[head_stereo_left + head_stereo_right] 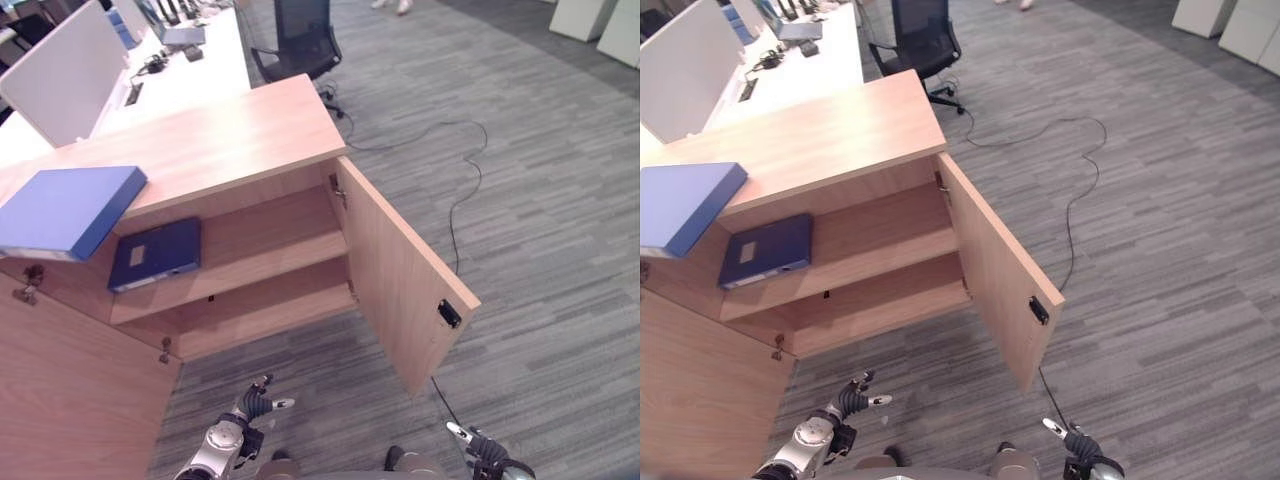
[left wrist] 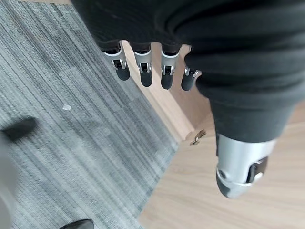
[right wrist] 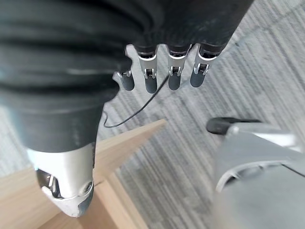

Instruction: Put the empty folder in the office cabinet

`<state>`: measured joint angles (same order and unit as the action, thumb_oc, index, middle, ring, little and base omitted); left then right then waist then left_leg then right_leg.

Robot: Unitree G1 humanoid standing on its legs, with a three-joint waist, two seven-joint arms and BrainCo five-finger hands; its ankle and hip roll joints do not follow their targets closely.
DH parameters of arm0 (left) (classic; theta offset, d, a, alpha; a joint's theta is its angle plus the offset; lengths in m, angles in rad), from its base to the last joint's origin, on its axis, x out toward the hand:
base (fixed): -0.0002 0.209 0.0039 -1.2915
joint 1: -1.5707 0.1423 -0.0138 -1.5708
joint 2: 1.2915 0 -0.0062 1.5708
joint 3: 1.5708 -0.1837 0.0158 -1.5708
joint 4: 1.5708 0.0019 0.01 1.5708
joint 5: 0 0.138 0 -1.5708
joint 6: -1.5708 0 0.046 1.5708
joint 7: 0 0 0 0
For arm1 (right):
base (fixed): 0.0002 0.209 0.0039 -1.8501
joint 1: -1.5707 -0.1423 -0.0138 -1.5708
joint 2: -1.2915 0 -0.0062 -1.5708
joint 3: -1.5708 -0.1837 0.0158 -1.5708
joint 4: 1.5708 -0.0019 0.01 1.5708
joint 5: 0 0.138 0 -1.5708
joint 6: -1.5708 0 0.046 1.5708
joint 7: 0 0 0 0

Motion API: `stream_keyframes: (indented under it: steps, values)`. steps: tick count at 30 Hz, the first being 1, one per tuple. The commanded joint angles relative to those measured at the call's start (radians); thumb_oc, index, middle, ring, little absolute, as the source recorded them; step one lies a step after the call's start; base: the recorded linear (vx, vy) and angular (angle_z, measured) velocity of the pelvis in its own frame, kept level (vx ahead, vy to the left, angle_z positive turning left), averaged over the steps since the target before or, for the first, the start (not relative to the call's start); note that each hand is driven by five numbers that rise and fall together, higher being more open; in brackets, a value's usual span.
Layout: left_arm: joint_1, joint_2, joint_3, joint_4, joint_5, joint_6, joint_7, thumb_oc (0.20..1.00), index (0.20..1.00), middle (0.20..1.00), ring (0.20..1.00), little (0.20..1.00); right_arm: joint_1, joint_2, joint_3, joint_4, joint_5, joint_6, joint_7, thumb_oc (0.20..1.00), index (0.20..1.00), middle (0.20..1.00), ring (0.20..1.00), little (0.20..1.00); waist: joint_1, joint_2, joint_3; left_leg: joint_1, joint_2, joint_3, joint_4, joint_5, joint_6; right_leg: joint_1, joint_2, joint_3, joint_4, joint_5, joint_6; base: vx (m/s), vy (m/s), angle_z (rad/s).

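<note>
Folder number one, a light-blue flat cardboard binder [image 1: 65, 210], lies on the pale wooden top of the low office cabinet [image 1: 200, 140], its corner hanging a little over the front edge; neither hand touches it. A second, dark navy folder [image 1: 155, 253] lies flat on the upper wooden shelf [image 1: 270, 235] inside the cabinet, toward the robot's left end. Which of the two is the empty one cannot be read from here (the task sentence gives no colour).

Both cabinet doors stand open: the right wooden door [image 1: 400, 285] swings well out over the grey striped carpet [image 1: 540, 200], and the left door [image 1: 70, 400] fills the lower left.

The left hand [image 1: 252, 405] hangs low in front of the cabinet, well apart from both folders, fingers loosely extended and holding nothing; its wrist view shows the fingertips [image 2: 144, 76] free above the carpet and a cabinet edge. The right hand [image 1: 478, 444] sits low at the right, likewise relaxed and empty.

My judgement: if the navy folder is the target, the placing is done and the arms are still moving. If the light-blue one is meant, reach, grasp and shelving all remain.
</note>
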<state>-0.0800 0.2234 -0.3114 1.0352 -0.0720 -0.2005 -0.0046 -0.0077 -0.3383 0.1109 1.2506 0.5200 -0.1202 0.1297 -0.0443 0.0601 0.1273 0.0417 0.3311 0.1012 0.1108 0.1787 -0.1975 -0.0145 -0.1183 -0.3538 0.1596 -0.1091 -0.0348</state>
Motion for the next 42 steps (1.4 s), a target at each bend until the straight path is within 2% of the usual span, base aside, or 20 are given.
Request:
stream_keyframes:
  steps: [1, 4, 6, 9, 10, 11, 14, 15, 16, 17, 19, 20, 22, 25, 27, 29, 31, 32, 34, 42]
  values:
    - [0.017, 0.022, 0.007, -0.003, -0.013, -0.016, 0.029, 1.0, 1.0, 1.0, 1.0, 1.0, -0.001, 0.033, -0.001, -0.007, -0.039, -0.006, 0.012, 1.0, 1.0, 1.0, 1.0, 1.0, 0.003, -0.011, -0.035, 0.018, 0.031, 0.008, -0.068, 0.076, 0.012, 0.012, -0.071, 0.159, 0.002, 0.027, 0.145, -0.06, 0.329, 0.33]
    - [0.014, 0.019, 0.008, 0.028, -0.009, -0.014, 0.033, 1.0, 1.0, 1.0, 1.0, 1.0, 0.001, 0.036, 0.009, -0.005, -0.048, -0.001, 0.017, 1.0, 1.0, 1.0, 1.0, 1.0, 0.008, -0.005, -0.049, 0.044, 0.064, -0.019, -0.092, 0.096, -0.022, 0.003, -0.104, 0.152, 0.019, 0.035, 0.167, -0.04, 0.333, 0.36]
    - [0.007, 0.018, 0.007, 0.038, -0.013, -0.015, 0.036, 1.0, 1.0, 1.0, 1.0, 1.0, 0.002, 0.038, 0.011, -0.006, -0.057, 0.001, 0.021, 1.0, 1.0, 1.0, 1.0, 1.0, 0.01, -0.002, -0.064, 0.041, 0.059, -0.035, -0.113, 0.07, -0.036, 0.012, -0.131, 0.142, 0.014, 0.048, 0.189, -0.03, 0.361, 0.28]
    - [0.002, 0.023, -0.002, 0.033, -0.008, -0.014, 0.03, 1.0, 1.0, 1.0, 1.0, 1.0, 0.004, 0.051, 0.001, -0.001, -0.068, 0.006, 0.021, 1.0, 1.0, 1.0, 1.0, 1.0, 0.019, -0.011, -0.079, 0.045, 0.038, 0.029, -0.155, 0.0, -0.043, 0.036, -0.184, 0.116, -0.012, 0.085, 0.221, -0.03, 0.386, 0.6]
    - [-0.002, 0.031, -0.012, 0.032, 0.007, -0.014, 0.024, 1.0, 1.0, 1.0, 1.0, 1.0, 0.01, 0.064, -0.005, 0.006, -0.078, 0.013, 0.021, 1.0, 1.0, 1.0, 1.0, 1.0, 0.028, -0.029, -0.09, 0.049, -0.005, 0.045, -0.189, -0.067, -0.038, 0.057, -0.235, 0.086, -0.041, 0.13, 0.248, -0.01, 0.385, 0.97]
    - [-0.001, 0.032, -0.012, 0.031, 0.007, -0.014, 0.024, 1.0, 1.0, 1.0, 1.0, 1.0, 0.01, 0.065, -0.005, 0.005, -0.079, 0.013, 0.021, 1.0, 1.0, 1.0, 1.0, 1.0, 0.028, -0.032, -0.09, 0.049, -0.009, 0.045, -0.188, -0.068, -0.036, 0.059, -0.238, 0.085, -0.044, 0.132, 0.251, 0.0, 0.408, 0.85]
    - [-0.011, 0.049, -0.018, 0.036, 0.023, -0.016, 0.014, 1.0, 1.0, 1.0, 1.0, 1.0, 0.002, 0.088, -0.001, 0.008, -0.074, 0.021, 0.028, 1.0, 1.0, 1.0, 1.0, 1.0, 0.042, -0.072, -0.093, 0.046, -0.09, 0.038, -0.198, -0.126, -0.007, 0.066, -0.315, 0.077, -0.077, 0.274, 0.295, 0.01, 0.368, 0.29]
    - [-0.008, 0.057, -0.017, 0.031, 0.024, -0.016, 0.011, 1.0, 1.0, 1.0, 1.0, 1.0, -0.001, 0.096, 0.002, 0.006, -0.07, 0.024, 0.032, 1.0, 1.0, 1.0, 1.0, 1.0, 0.047, -0.079, -0.09, 0.045, -0.115, 0.039, -0.198, -0.142, 0.008, 0.064, -0.332, 0.08, -0.084, 0.306, 0.297, 0.0, 0.482, 0.4]
    - [-0.003, 0.07, -0.006, 0.024, 0.021, -0.016, 0.007, 1.0, 1.0, 1.0, 1.0, 1.0, -0.012, 0.11, 0.005, -0.003, -0.062, 0.023, 0.033, 1.0, 1.0, 1.0, 1.0, 1.0, 0.06, -0.094, -0.082, 0.052, -0.153, 0.047, -0.198, -0.165, 0.028, 0.053, -0.368, 0.077, -0.085, 0.383, 0.297, 0.0, 0.342, 0.34]
    - [-0.003, 0.071, -0.005, 0.024, 0.021, -0.016, 0.007, 1.0, 1.0, 1.0, 1.0, 1.0, -0.013, 0.11, 0.005, -0.003, -0.062, 0.023, 0.033, 1.0, 1.0, 1.0, 1.0, 1.0, 0.062, -0.096, -0.082, 0.052, -0.156, 0.049, -0.198, -0.165, 0.03, 0.052, -0.37, 0.079, -0.087, 0.385, 0.297, 0.0, 0.365, 0.23]
    - [0.005, 0.083, 0.008, 0.023, 0.019, -0.01, 0.006, 1.0, 1.0, 1.0, 1.0, 1.0, -0.028, 0.12, 0.024, -0.012, -0.071, 0.025, 0.034, 1.0, 1.0, 1.0, 1.0, 1.0, 0.081, -0.097, -0.063, 0.059, -0.187, 0.066, -0.198, -0.175, 0.055, 0.022, -0.406, 0.032, -0.043, 0.445, 0.297, -0.02, 0.322, 0.01]
    - [0.008, 0.089, 0.014, 0.016, 0.015, -0.007, 0.005, 1.0, 1.0, 1.0, 1.0, 1.0, -0.031, 0.121, 0.032, -0.013, -0.074, 0.026, 0.037, 1.0, 1.0, 1.0, 1.0, 1.0, 0.087, -0.09, -0.054, 0.062, -0.196, 0.07, -0.198, -0.176, 0.068, 0.02, -0.401, 0.019, -0.016, 0.419, 0.293, 0.0, 0.401, -0.03]
    - [0.015, 0.096, 0.018, 0.01, 0.014, -0.004, 0.002, 1.0, 1.0, 1.0, 1.0, 1.0, -0.033, 0.125, 0.05, -0.023, -0.073, 0.02, 0.042, 1.0, 1.0, 1.0, 1.0, 1.0, 0.087, -0.077, -0.045, 0.069, -0.22, 0.053, -0.198, -0.182, 0.096, 0.012, -0.328, 0.073, 0.045, 0.333, 0.267, 0.06, 0.421, 0.05]
    - [0.017, 0.095, 0.023, 0.01, 0.011, -0.003, -0.002, 1.0, 1.0, 1.0, 1.0, 1.0, -0.032, 0.119, 0.069, -0.027, -0.059, 0.016, 0.046, 1.0, 1.0, 1.0, 1.0, 1.0, 0.071, -0.054, -0.042, 0.077, -0.257, 0.009, -0.198, -0.179, 0.13, -0.03, -0.119, 0.168, 0.073, 0.154, 0.205, 0.12, 0.339, 0.39]
    - [0.015, 0.097, 0.029, 0.028, 0.006, -0.002, 0.0, 1.0, 1.0, 1.0, 1.0, 1.0, -0.038, 0.115, 0.075, -0.028, -0.047, 0.012, 0.042, 1.0, 1.0, 1.0, 1.0, 1.0, 0.07, -0.056, -0.038, 0.078, -0.277, -0.005, -0.198, -0.18, 0.141, -0.048, -0.049, 0.163, 0.041, 0.127, 0.177, 0.08, 0.144, 0.29]
    - [0.01, 0.091, 0.029, 0.045, 0.001, 0.0, 0.001, 1.0, 1.0, 1.0, 1.0, 1.0, -0.042, 0.115, 0.075, -0.022, -0.048, 0.01, 0.038, 1.0, 1.0, 1.0, 1.0, 1.0, 0.077, -0.061, -0.032, 0.08, -0.292, -0.013, -0.198, -0.183, 0.143, -0.035, -0.035, 0.118, -0.001, 0.118, 0.17, 0.04, 0.063, 0.46]
    - [0.012, 0.083, 0.027, 0.051, 0.006, -0.002, 0.002, 1.0, 1.0, 1.0, 1.0, 1.0, -0.036, 0.111, 0.073, -0.021, -0.049, 0.008, 0.036, 1.0, 1.0, 1.0, 1.0, 1.0, 0.07, -0.064, -0.035, 0.087, -0.301, -0.028, -0.198, -0.185, 0.146, -0.027, -0.036, 0.117, -0.026, 0.127, 0.174, 0.06, 0.005, 0.39]
    - [0.016, 0.078, 0.027, 0.053, 0.005, -0.005, 0.001, 1.0, 1.0, 1.0, 1.0, 1.0, -0.031, 0.106, 0.065, -0.019, -0.038, 0.005, 0.037, 1.0, 1.0, 1.0, 1.0, 1.0, 0.055, -0.067, -0.037, 0.091, -0.306, -0.04, -0.198, -0.184, 0.149, -0.03, -0.014, 0.191, -0.044, 0.135, 0.182, 0.1, -0.037, 0.35]
    - [0.026, 0.076, 0.03, 0.058, 0.007, -0.007, -0.001, 1.0, 1.0, 1.0, 1.0, 1.0, -0.024, 0.1, 0.054, -0.012, -0.024, 0.005, 0.036, 1.0, 1.0, 1.0, 1.0, 1.0, 0.051, -0.068, -0.041, 0.101, -0.305, -0.038, -0.198, -0.186, 0.148, -0.011, -0.012, 0.244, -0.077, 0.151, 0.184, 0.11, -0.059, 0.08]
    - [0.054, 0.053, 0.032, 0.071, 0.024, -0.009, -0.003, 1.0, 1.0, 1.0, 1.0, 1.0, -0.001, 0.083, 0.038, 0.01, -0.051, 0.003, 0.036, 1.0, 1.0, 1.0, 1.0, 1.0, 0.041, -0.05, -0.082, 0.118, -0.294, -0.039, -0.198, -0.198, 0.129, 0.08, -0.028, 0.248, -0.213, 0.177, 0.187, 0.08, -0.073, 0.0]
